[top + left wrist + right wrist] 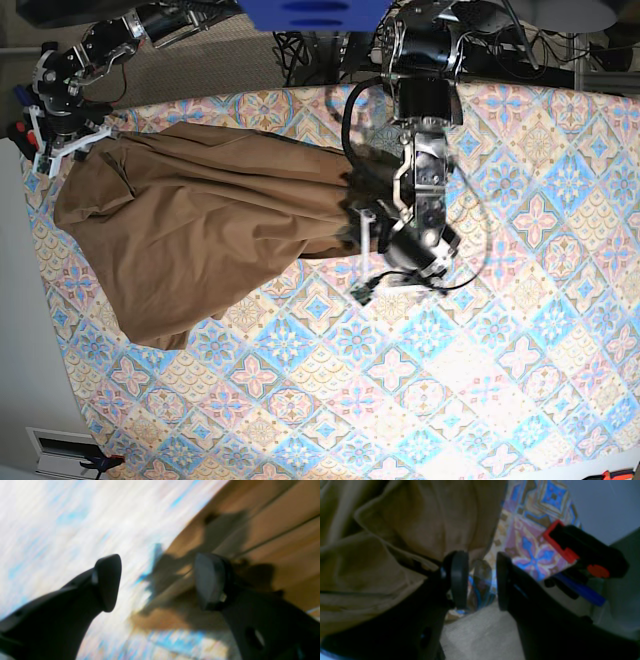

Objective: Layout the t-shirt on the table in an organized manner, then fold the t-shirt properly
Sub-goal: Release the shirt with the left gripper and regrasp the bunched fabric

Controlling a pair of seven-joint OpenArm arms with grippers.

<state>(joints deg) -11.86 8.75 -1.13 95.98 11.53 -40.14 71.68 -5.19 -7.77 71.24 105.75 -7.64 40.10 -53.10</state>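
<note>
Tan t-shirt [200,230] spread wrinkled at frame left on table [520,330], unfolded. Left gripper [155,582] wide, empty; right gripper [477,580] part-open, empty. Smoothing, folding remain.

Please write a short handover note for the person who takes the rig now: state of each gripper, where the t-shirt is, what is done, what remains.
Left gripper: open, empty, over the edge of the t-shirt; this view is blurred.
Right gripper: jaws apart, nothing between them; cloth lies against its outer side at the table corner.
T-shirt: spread across one end of the table, wrinkled, uneven outline, one part trailing toward the near edge in the base view.
Done: shirt is roughly stretched out, both grippers have nothing in them.
Left: smooth and square it, then all the folding.
</note>
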